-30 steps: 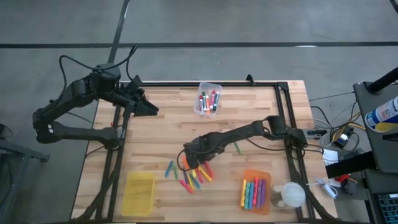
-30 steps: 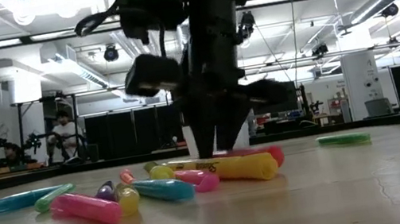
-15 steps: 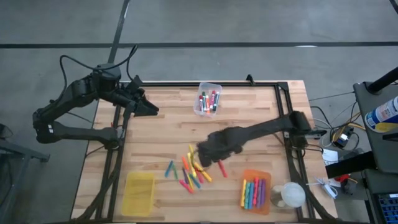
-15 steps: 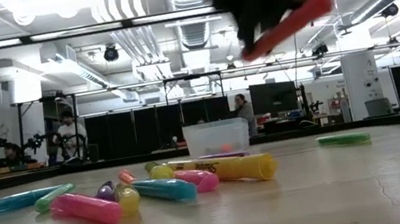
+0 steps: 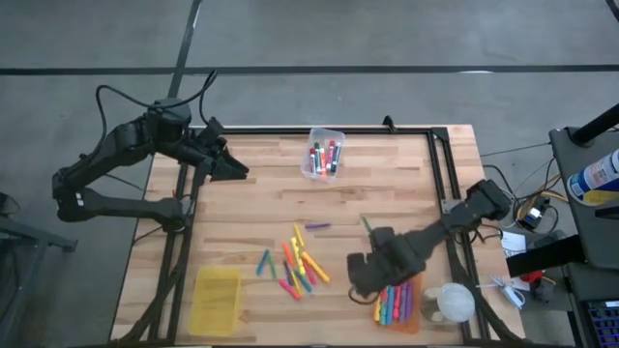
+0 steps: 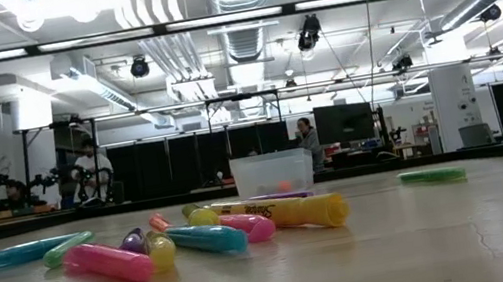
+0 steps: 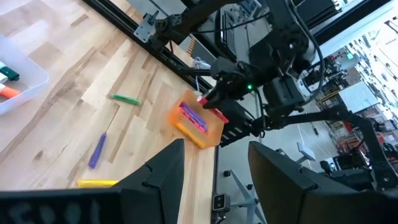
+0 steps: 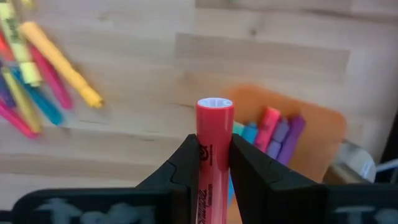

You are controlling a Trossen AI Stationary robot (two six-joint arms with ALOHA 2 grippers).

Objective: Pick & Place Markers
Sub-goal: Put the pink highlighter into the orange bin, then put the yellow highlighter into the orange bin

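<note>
Right gripper (image 8: pixel 214 163) clamps red marker (image 8: pixel 214 127) between both fingers, marker end pointing forward. Gripper hangs above far-left edge of orange bin (image 5: pixel 414 278). Bin holds row of markers, pink, blue, purple among them. Loose pile of markers (image 5: pixel 298 263) lies on table (image 5: pixel 261 198) left of bin; purple and green strays nearby. Clear bin (image 5: pixel 324 155) with more markers sits far from orange bin, toward back edge. Left gripper (image 7: pixel 214 165) waits at table's back-left corner, jaws apart, empty.
</note>
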